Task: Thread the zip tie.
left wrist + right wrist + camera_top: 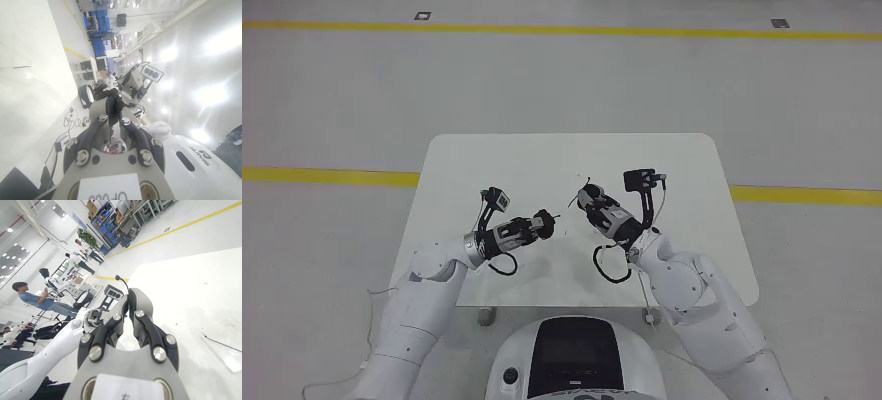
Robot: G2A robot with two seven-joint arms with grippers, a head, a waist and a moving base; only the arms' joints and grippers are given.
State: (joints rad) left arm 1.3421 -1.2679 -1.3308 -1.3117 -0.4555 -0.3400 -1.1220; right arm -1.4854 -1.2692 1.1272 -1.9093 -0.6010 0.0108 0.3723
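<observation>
A black zip tie (122, 281) sticks out from between the fingertips of my right gripper (129, 297), which is shut on it; its square head curves up and away past the tips. My left gripper (113, 99) is also shut. A thin black strip (111, 130), which looks like zip tie strap, runs back between its fingers, and a short tip pokes out in front. In the top view the left gripper (542, 225) and the right gripper (588, 203) are raised above the white table (682, 160), facing each other a small gap apart.
A clear shallow tray (229, 321) lies on the table beside my right gripper, with another black zip tie (221, 343) in it. Small dark specks dot the tabletop. People and other robots stand well behind the table.
</observation>
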